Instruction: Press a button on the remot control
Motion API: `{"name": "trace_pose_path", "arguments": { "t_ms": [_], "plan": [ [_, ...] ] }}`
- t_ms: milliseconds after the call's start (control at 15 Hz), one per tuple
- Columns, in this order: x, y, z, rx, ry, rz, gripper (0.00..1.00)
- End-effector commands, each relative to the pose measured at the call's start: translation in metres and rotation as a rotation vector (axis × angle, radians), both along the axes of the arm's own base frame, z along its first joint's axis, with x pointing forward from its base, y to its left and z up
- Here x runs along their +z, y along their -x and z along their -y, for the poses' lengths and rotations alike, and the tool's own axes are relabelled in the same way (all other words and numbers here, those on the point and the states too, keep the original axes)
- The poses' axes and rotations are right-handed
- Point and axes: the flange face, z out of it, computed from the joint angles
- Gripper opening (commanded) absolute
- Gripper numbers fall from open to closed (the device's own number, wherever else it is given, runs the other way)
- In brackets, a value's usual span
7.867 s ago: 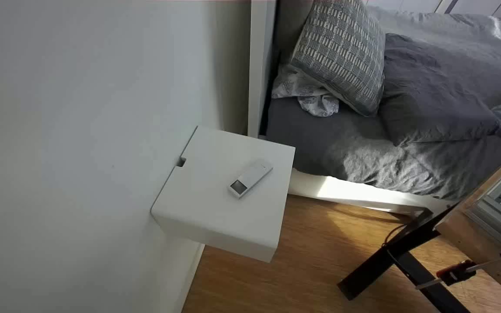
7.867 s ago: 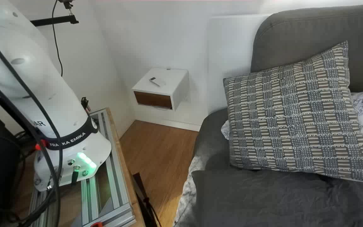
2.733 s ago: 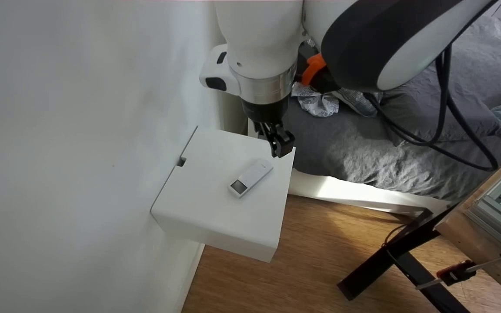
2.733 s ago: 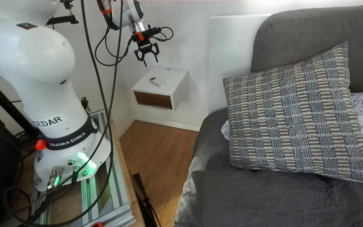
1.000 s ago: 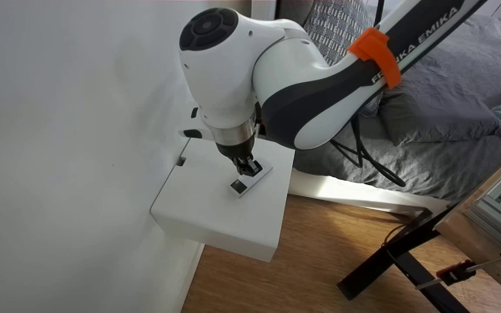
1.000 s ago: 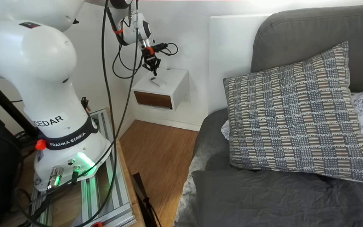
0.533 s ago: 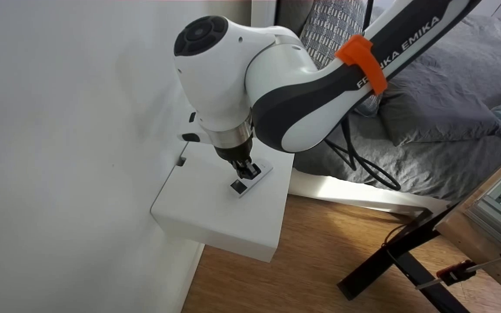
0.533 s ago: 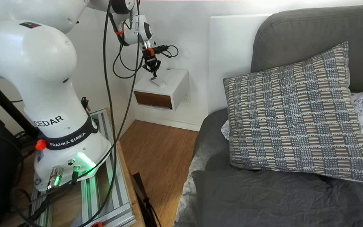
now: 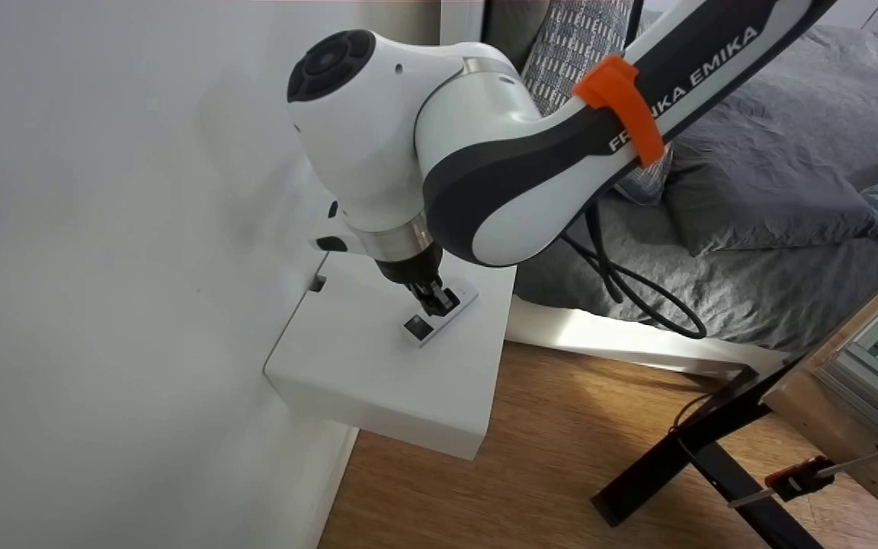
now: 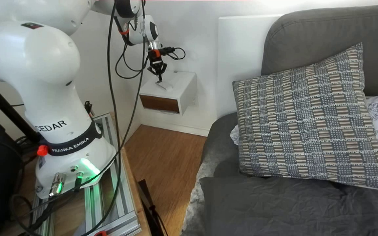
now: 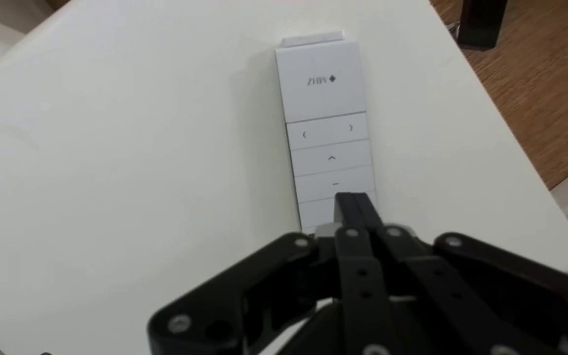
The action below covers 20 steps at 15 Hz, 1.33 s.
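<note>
The white remote control (image 11: 326, 148) lies flat on a white wall-mounted nightstand (image 9: 363, 374); its dark display (image 9: 418, 328) shows in an exterior view. In the wrist view its button rows carry side arrows, an up caret and a dash. My gripper (image 11: 354, 195) points down over it, jaws pressed together with nothing between them. The black fingertips cover part of the row below the dash and hide the remote's near end. Seen from an exterior view, the gripper (image 10: 160, 79) is right at the remote (image 10: 165, 86). I cannot tell whether the tips touch it.
A wall (image 9: 142, 305) runs close along the nightstand's back edge. The bed with grey bedding (image 9: 751, 168) stands beside it, a patterned pillow (image 10: 300, 121) on top. Cables (image 9: 637, 293) hang below the arm. A table leg (image 9: 668, 450) stands on the wooden floor (image 9: 546, 473).
The arm has come into view and down onto the remote, and its jaws, apart a few seconds ago, have shut. Over the last half second the wrist has tilted slightly while the tips barely moved.
</note>
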Motion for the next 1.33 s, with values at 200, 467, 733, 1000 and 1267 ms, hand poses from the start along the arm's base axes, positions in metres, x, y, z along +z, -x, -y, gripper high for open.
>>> {"name": "trace_pose_path", "arguments": {
  "t_ms": [200,467,733,1000,1267],
  "plan": [
    [-0.007,-0.007,-0.004,-0.018,0.028,-0.027,0.03],
    [-0.009,-0.009,-0.005,-0.016,0.031,-0.033,0.03],
    [-0.012,-0.011,-0.005,-0.019,0.044,-0.046,0.03],
    [-0.015,-0.010,-0.009,-0.011,0.043,-0.054,0.03],
    [-0.017,-0.010,-0.009,-0.013,0.059,-0.065,0.03]
  ]
}}
